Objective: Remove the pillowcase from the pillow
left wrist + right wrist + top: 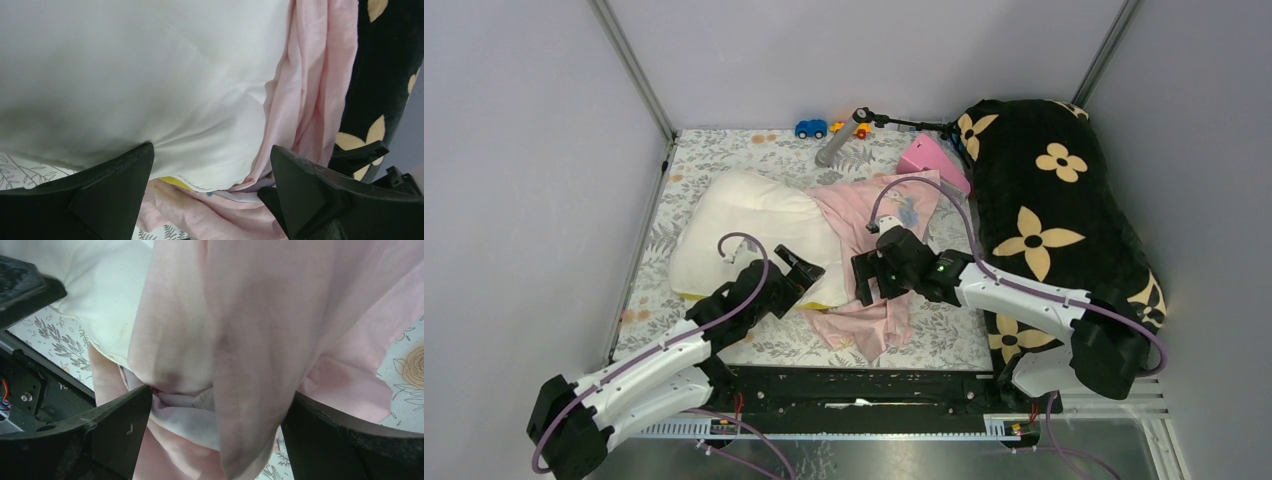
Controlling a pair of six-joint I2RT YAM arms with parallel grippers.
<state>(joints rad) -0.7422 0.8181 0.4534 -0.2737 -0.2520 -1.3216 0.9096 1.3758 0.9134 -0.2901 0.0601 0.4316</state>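
Slippage seems likely: the left pincer [212,150] gapes around the pillow [744,225] corner, the right pincer [220,395] gapes around the pillowcase [864,220] bunched at the pillow's 3 o'clock end, so a shallow bite could lose the cloth.

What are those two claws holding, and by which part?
Nothing is gripped. The left gripper stands open at a corner of the pillow; the right gripper stands open around a fold of the pillowcase.

Black flowered blanket [1044,220] heaped along the right edge; blue toy car [810,128] and grey cylinder [835,149] at the far edge.
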